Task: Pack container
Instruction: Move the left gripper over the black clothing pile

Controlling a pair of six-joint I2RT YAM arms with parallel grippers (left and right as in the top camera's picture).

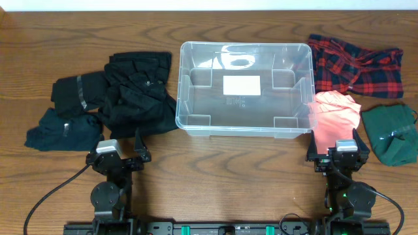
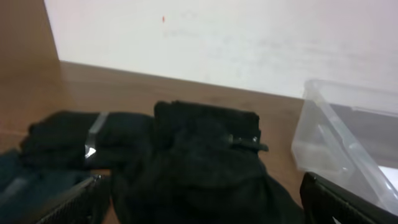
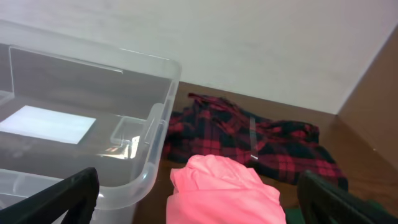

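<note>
**Container** (image 1: 245, 131) – large rectangular bin of clear plastic with rounded corners and a thick rolled rim. Small moulded steps sit at the inner corners. A white label (image 1: 241, 85) lies flat at the middle of the floor, and the wood grain shows through the walls. It stands upright at the middle of the bench (image 1: 228, 183), toward the far edge, with its long side facing the arms. In the left wrist view one corner (image 2: 348, 137) shows at the right. In the right wrist view its near wall and rim (image 3: 149, 124) fill the left half.

**Left of the bin**
- Black garments (image 1: 137, 94) in a rumpled heap that touches the bin's left wall.
- A black piece with a grey strip (image 1: 75, 91) beside the heap.
- A dark teal piece (image 1: 62, 129) nearest the bench's left edge.

**Right of the bin**
- A red-and-black plaid shirt (image 1: 353, 65) at the far corner.
- A coral-pink garment (image 1: 334, 112) against the bin's right wall, overlapping the plaid.
- A green garment (image 1: 390, 134) further right.

**Left pincer** (image 1: 122, 147) – spread wide and holding nothing. It is raised at the near edge, just short of the black heap.

**Right pincer** (image 1: 337, 149) – spread wide and holding nothing, at the near edge of the pink garment.
</note>
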